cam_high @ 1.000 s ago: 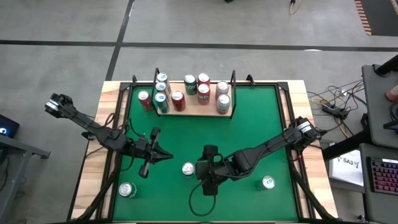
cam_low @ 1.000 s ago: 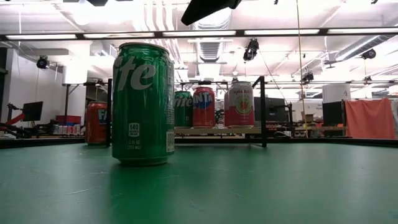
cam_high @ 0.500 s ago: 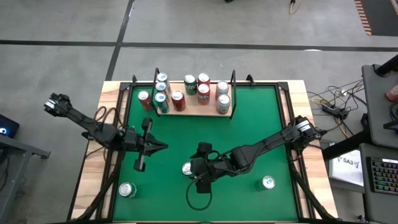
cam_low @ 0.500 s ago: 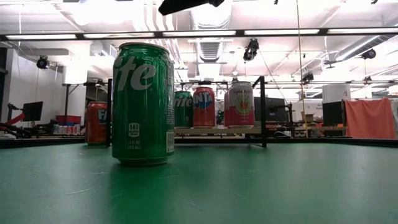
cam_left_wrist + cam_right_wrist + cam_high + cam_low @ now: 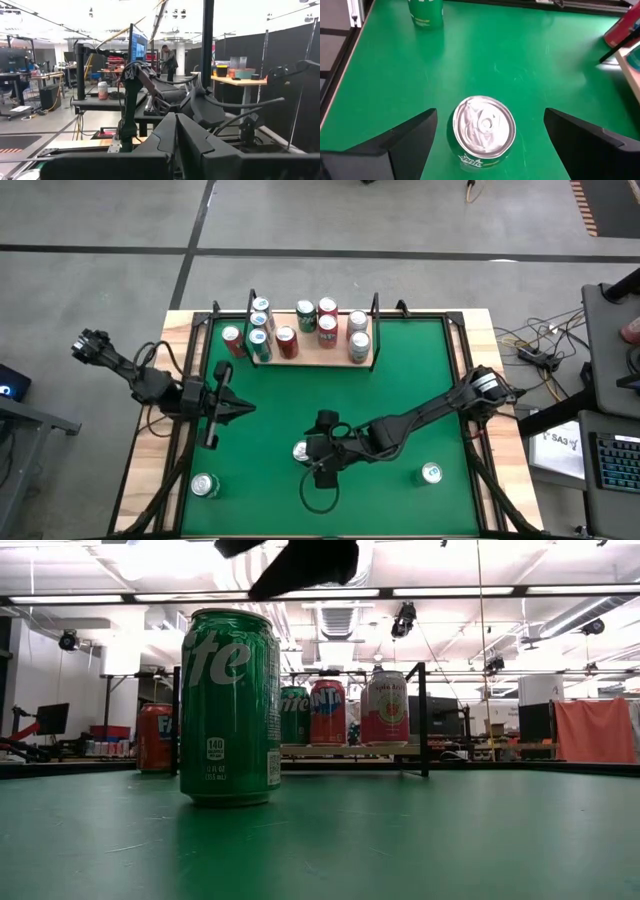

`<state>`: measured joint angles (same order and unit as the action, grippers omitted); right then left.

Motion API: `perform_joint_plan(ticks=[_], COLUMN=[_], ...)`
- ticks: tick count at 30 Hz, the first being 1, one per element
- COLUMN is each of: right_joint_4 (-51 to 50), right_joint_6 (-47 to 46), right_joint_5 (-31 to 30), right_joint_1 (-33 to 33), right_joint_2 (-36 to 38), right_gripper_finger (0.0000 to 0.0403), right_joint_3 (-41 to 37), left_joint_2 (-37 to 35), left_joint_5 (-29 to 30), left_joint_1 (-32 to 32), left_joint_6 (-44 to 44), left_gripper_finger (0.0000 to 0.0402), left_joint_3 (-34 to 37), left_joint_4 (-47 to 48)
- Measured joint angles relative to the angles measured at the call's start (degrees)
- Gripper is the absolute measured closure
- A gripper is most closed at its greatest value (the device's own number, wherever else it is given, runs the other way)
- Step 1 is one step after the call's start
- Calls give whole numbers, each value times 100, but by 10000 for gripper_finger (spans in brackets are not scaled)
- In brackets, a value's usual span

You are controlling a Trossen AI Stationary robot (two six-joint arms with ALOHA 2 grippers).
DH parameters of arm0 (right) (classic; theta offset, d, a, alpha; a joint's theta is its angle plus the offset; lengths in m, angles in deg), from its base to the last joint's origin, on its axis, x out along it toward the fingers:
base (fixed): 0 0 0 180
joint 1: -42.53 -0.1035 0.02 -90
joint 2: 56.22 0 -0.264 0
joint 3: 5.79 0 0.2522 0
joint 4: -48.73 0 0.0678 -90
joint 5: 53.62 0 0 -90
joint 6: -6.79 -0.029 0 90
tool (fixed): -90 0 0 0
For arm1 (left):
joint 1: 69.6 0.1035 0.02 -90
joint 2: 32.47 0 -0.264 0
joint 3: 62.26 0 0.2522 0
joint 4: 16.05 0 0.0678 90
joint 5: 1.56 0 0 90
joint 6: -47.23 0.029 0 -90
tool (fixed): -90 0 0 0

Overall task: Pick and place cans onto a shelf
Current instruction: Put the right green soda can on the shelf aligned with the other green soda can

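A green can [image 5: 484, 126] stands upright on the green table, its silver top showing; it is also seen in the high view [image 5: 299, 450] and looms large in the low view [image 5: 230, 705]. My right gripper [image 5: 490, 113] hovers above and around it, open, one finger on each side and clear of it [image 5: 312, 452]. My left gripper [image 5: 246, 408] is shut and empty, raised near the table's left edge, pointing about level [image 5: 176, 131]. The shelf [image 5: 320, 359] at the far edge carries several upright cans [image 5: 327, 326].
Two more cans stand on the table: one near the front left [image 5: 205, 485] and one near the front right [image 5: 431, 473]. A black cable loop [image 5: 318, 498] hangs below my right gripper. Black wire uprights [image 5: 423, 720] stand at the shelf's ends.
My right gripper has moved toward the table's left and slightly down, coming over the green can so that its fingers now flank it. My left gripper has risen and drawn back toward the table's left edge, staying shut.
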<state>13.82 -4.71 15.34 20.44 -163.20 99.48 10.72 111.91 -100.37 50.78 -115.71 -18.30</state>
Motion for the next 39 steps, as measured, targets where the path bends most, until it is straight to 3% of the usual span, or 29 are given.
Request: perform_joint_plan(ticks=[30,39], right_joint_4=[385,1101], right_joint_6=[-455,-516], right_joint_5=[-146,157], right_joint_1=[13,17], right_joint_2=[0,0], right_gripper_finger=[44,44], right_joint_3=[-487,-996], left_joint_2=[172,172], left_joint_5=[-2,-4], left_joint_1=[0,-2], left_joint_6=[-4,-4], left_gripper_finger=[402,402], left_joint_3=[8,8], left_joint_4=[-26,-24])
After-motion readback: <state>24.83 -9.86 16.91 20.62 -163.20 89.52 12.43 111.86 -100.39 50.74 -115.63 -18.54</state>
